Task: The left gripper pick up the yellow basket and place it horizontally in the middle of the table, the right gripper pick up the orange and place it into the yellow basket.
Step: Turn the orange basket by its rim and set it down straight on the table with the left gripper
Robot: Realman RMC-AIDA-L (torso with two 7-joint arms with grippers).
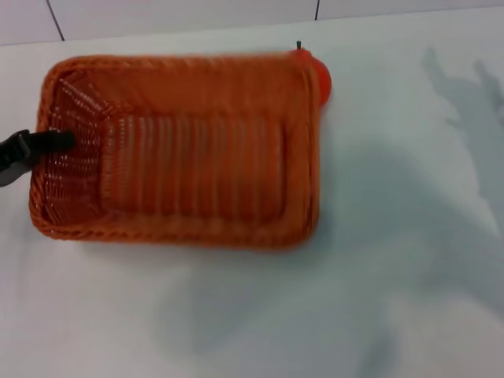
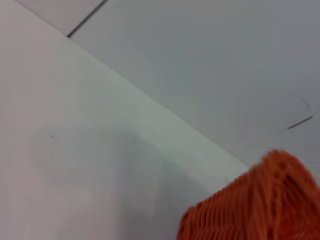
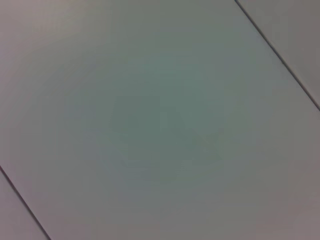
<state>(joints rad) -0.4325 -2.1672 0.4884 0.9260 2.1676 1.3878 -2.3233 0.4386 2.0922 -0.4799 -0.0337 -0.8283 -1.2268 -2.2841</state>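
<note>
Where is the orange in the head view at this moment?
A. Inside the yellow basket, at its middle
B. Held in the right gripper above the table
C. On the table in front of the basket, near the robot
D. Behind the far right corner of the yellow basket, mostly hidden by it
D. The orange peeks out past the far right corner of the yellow basket, outside its rim.
</note>
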